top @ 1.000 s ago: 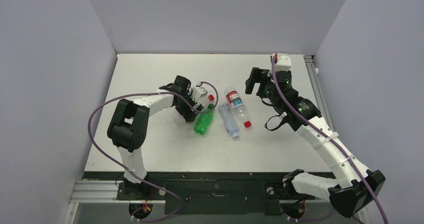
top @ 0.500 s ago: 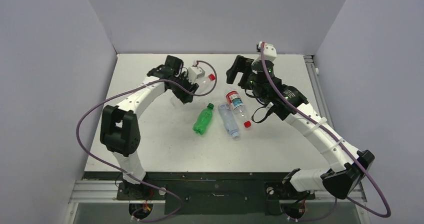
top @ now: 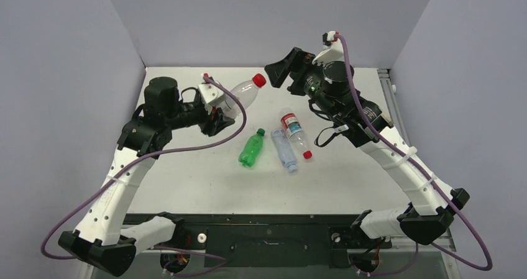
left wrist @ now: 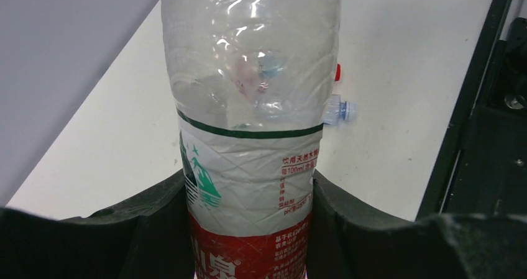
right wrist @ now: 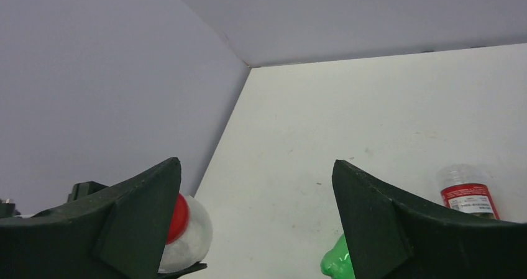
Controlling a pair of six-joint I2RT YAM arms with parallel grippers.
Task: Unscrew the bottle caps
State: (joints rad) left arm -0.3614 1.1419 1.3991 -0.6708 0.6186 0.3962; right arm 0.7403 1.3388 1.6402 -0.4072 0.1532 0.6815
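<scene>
The table point(top: 186, 186) lies well below both grippers. The left gripper point(top: 219, 110) is clenched round the labelled lower half of a bottle point(top: 239, 92), held in the air and tilted, neck pointing away from the fingers. The bottle is clear and dented. Its label is white above and red below, with a green band and a mountain mark. Its red cap point(top: 259, 79) is just beside the right gripper point(top: 281, 73), whose jaws gape wide and hold nothing. Below that gripper, on the table, lie a green bottle point(top: 250, 149), a pale bottle point(top: 284, 150) and a labelled bottle point(top: 294, 133).
</scene>
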